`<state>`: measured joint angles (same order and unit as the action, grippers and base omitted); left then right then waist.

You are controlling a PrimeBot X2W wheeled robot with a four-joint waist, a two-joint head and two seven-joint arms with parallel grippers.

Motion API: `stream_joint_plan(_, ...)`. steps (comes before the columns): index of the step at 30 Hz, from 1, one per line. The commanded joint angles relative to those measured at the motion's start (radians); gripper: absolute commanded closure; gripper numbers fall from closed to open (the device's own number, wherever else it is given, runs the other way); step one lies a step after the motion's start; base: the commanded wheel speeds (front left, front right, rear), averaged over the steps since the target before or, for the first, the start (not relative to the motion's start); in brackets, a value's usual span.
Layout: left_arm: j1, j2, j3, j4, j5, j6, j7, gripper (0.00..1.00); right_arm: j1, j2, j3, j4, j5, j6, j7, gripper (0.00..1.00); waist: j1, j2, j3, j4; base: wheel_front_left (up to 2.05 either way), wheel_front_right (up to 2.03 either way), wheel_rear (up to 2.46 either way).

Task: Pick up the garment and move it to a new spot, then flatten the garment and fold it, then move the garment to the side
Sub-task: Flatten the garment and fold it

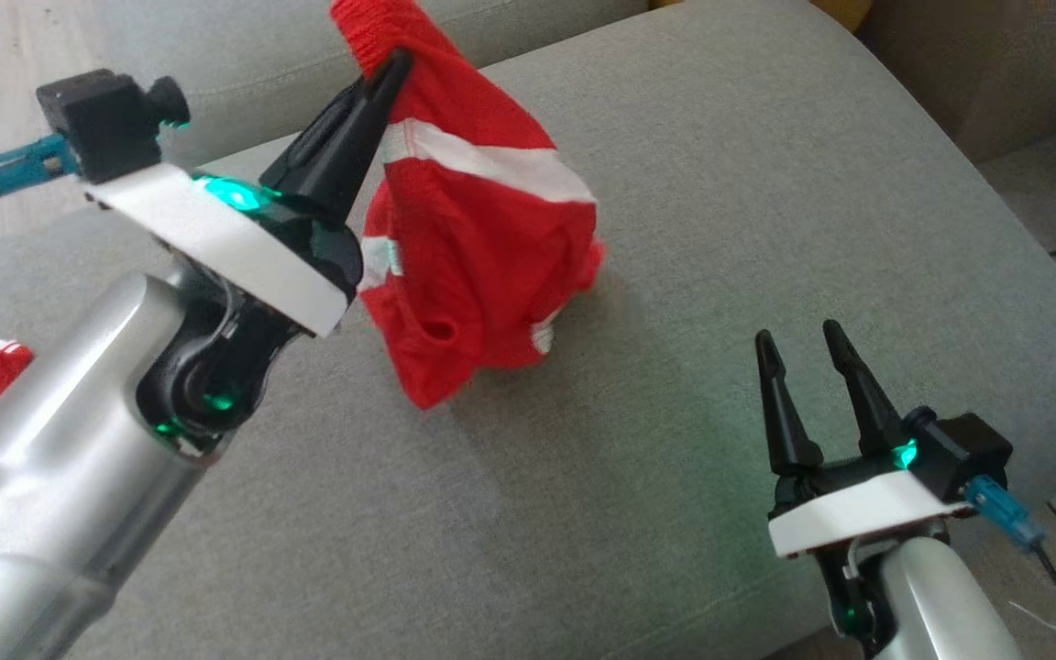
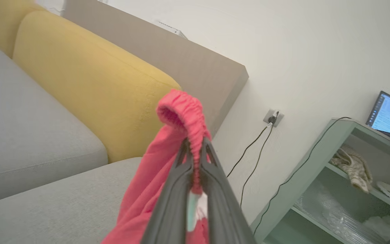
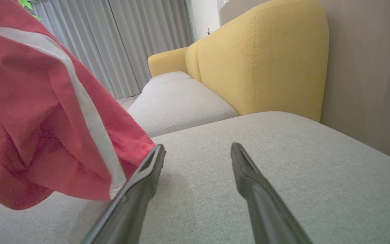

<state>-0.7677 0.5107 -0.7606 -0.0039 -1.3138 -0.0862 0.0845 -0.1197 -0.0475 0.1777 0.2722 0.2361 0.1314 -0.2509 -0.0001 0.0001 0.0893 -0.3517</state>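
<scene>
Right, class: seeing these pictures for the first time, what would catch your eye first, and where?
The bright red garment with white stripes, hanging over the grey sofa cushion at upper centre of the head view. The left gripper is shut on its elastic waistband, while the right gripper stands open and empty at lower right. A yellow backrest stands out in both wrist views.

Left forearm (image 1: 42, 477) raised at lower left, left gripper (image 1: 397, 62) held high, fingers pinched together on garment (image 1: 482, 266), right gripper (image 1: 798, 335) low at lower right, fingers spread wide, pointing up and slightly left
</scene>
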Motion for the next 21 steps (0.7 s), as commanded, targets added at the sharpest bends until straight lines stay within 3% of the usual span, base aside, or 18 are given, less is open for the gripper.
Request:
stream_joint_plan(1,-0.043,0.027,0.060,-0.022,0.013,0.004,-0.013,1.00,-0.018,-0.003,0.020,-0.028,-0.006,-0.001,-0.011,0.00,0.0001,-0.0001,-0.002,0.004,0.00,0.00,0.00)
stream_joint_plan(7,-0.035,0.006,0.056,-0.006,0.034,0.020,-0.043,1.00,-0.030,-0.003,0.026,-0.028,0.000,-0.001,-0.011,0.00,0.0001,-0.0001,-0.003,0.011,0.00,0.00,0.00)
stream_joint_plan(10,0.015,0.036,0.045,-0.021,0.043,0.029,-0.047,1.00,-0.021,-0.003,0.028,-0.027,0.003,-0.001,-0.011,0.00,0.0001,-0.0001,-0.005,0.010,0.00,0.00,0.00)
stream_joint_plan(14,0.125,0.148,0.031,-0.095,0.063,0.069,-0.036,1.00,0.004,-0.003,0.008,-0.028,-0.001,-0.001,-0.011,0.00,0.0001,-0.0001,-0.005,0.022,0.00,0.00,0.00)
stream_joint_plan(21,0.378,0.393,0.040,-0.220,0.050,0.198,-0.032,1.00,0.032,-0.003,-0.009,-0.027,-0.013,-0.001,-0.011,0.00,0.0001,-0.0001,-0.010,0.074,0.00,0.00,0.00)
